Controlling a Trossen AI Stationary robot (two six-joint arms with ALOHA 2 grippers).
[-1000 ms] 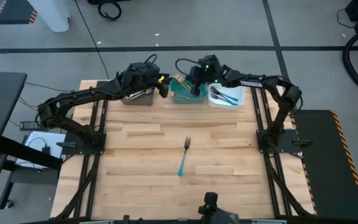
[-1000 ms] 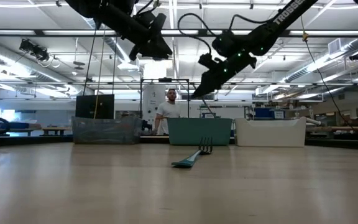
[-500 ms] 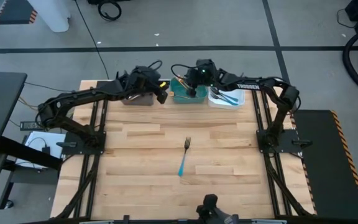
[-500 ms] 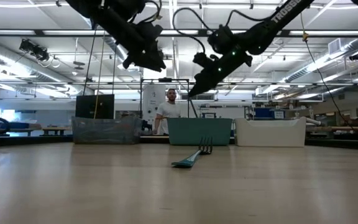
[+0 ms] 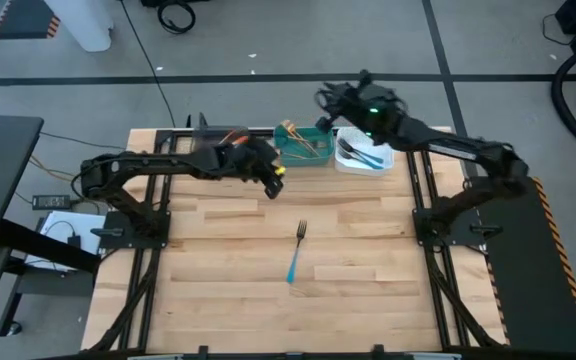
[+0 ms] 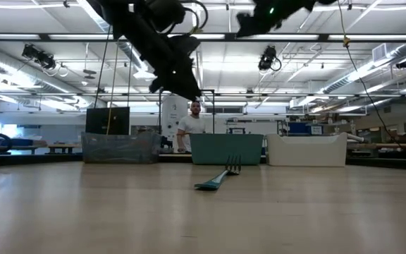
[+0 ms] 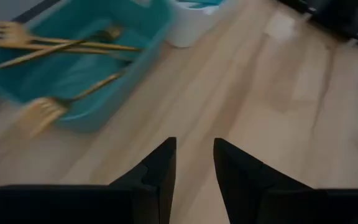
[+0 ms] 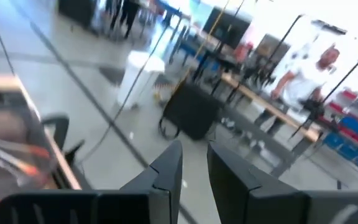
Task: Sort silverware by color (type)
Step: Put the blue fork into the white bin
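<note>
One blue-handled fork (image 5: 296, 252) of the silverware lies flat on the wooden table (image 5: 218, 270), tines toward the far edge; it also shows in the low view (image 6: 219, 180). My left gripper (image 5: 274, 182) hovers open above the table between this fork and the bins, slanting down, with nothing between its fingers (image 7: 194, 162). My right gripper (image 5: 325, 100) is raised high over the far edge behind the bins, pointing level into the room, open and empty (image 8: 194, 165). Gold forks (image 7: 55, 46) lie in the teal bin (image 5: 304, 146); blue-handled forks (image 5: 360, 154) lie in the white bin (image 5: 378, 163).
A grey bin (image 6: 118, 148) stands at the far left of the bin row, partly under my left arm in the high view. The three bins line the table's far edge. A person (image 6: 192, 127) stands in the room beyond the table.
My left gripper has come from above the grey bin toward the table's near edge and right, sinking and tipping further down. My right gripper has risen from over the teal bin, swung toward the far edge and tipped up to level.
</note>
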